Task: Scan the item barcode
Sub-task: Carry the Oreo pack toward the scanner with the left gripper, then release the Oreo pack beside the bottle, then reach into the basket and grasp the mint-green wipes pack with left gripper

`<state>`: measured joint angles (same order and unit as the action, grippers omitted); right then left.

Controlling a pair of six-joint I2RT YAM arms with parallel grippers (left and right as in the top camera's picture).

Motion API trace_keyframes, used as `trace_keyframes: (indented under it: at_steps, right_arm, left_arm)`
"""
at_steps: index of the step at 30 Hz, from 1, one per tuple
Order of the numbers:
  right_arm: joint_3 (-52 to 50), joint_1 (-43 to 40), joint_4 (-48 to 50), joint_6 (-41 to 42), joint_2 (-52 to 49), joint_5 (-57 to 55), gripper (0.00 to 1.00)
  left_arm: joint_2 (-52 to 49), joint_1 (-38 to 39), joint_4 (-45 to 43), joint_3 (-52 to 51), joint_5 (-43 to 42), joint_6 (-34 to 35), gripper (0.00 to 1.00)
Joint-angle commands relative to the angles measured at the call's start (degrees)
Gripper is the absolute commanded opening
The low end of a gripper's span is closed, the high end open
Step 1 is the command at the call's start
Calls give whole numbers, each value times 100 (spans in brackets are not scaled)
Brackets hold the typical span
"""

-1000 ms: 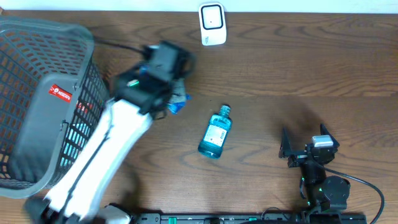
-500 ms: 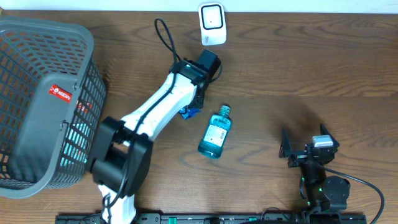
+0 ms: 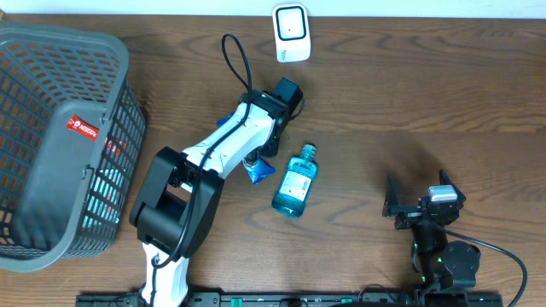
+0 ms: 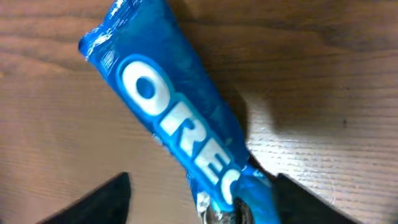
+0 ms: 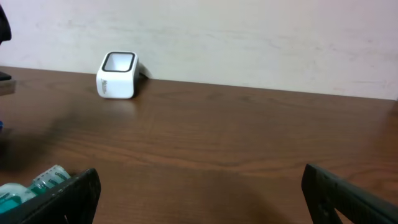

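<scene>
A blue Oreo pack lies flat on the wooden table, its lower end between my left gripper's widely spread fingers and close to the right one. Seen from overhead, the pack pokes out under the left gripper, just left of a blue mouthwash bottle lying on its side. The white barcode scanner stands at the table's far edge. My right gripper rests open at the front right with nothing between its fingers; its wrist view shows the scanner far off and the bottle at lower left.
A grey mesh basket holding more packaged goods fills the left side of the table. The left arm's black cable loops toward the scanner.
My left arm swung right from beside the basket, brought the Oreo pack down next to the bottle, and its jaws went from shut to open.
</scene>
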<state>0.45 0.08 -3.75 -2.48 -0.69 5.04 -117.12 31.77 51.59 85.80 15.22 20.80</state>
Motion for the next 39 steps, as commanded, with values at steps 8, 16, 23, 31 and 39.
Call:
trace_keyframes:
  at_steps: [8, 16, 23, 31, 39]
  right_arm:
    - [-13, 35, -17, 74, 37, -44, 99]
    - [-13, 35, -17, 74, 37, -44, 99]
    - [-13, 35, -17, 74, 37, -44, 99]
    - [-13, 35, -17, 74, 37, -46, 99]
    - [-13, 35, -17, 74, 37, -44, 99]
  left_arm:
    - [1132, -9, 1241, 1043, 387, 22, 87]
    - [3123, -579, 1456, 1794, 887, 258, 98]
    - [4256, -3126, 2035, 1803, 743, 1547, 98]
    - [3858, -5770, 2728, 1318, -479, 1928, 98]
    - [3296, -6428, 2566, 286, -584, 1989, 98]
